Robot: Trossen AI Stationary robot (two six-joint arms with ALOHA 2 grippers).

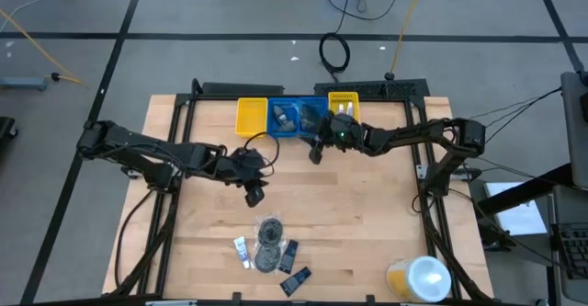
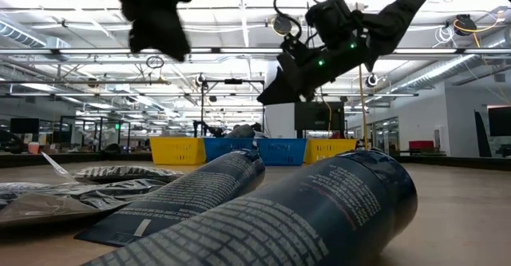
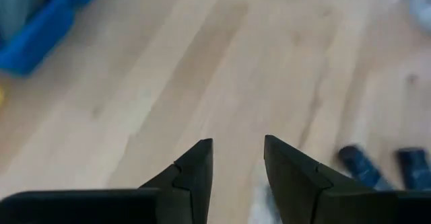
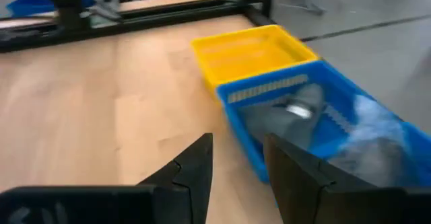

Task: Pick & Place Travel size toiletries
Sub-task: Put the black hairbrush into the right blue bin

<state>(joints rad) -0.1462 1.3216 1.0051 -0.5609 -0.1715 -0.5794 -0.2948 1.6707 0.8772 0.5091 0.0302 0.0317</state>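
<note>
Left fingers: spread apart with bare wood showing in the gap, so released and holding nothing; the left gripper (image 3: 236, 153) points down at the counter (image 1: 367, 223).
Left gripper position: in the high view the left gripper (image 1: 254, 192) hangs over mid-counter, between the bins and the loose toiletries (image 1: 269, 246), a placing that suits a reach toward the pile.
Right fingers: parted too, nothing between them; the right gripper (image 4: 237, 150) looks down on the near rim of a blue bin (image 4: 316, 126).
Right gripper position: the right gripper (image 1: 319, 150) sits just beside the row of bins at the far edge, which fits either a drop just made or a wait clear of the other arm.
Bins: a yellow bin (image 1: 251, 116), blue bins (image 1: 296, 117) and another yellow bin (image 1: 344, 107) stand side by side; grey and pale items (image 4: 296, 116) already lie in the blue one.
Toiletries: the rest lie clustered near the front edge — round dark pieces, a white tube (image 1: 242, 249), dark packets (image 1: 295, 280) — well apart from the bins. In the low view dark tubes (image 2: 239, 194) lie flat on their sides.
Container: a yellow one with white lid (image 1: 418, 278) stands at the front right corner, apart from the pile.
Step judged: part done; the left arm seems set for the next pick.
</note>
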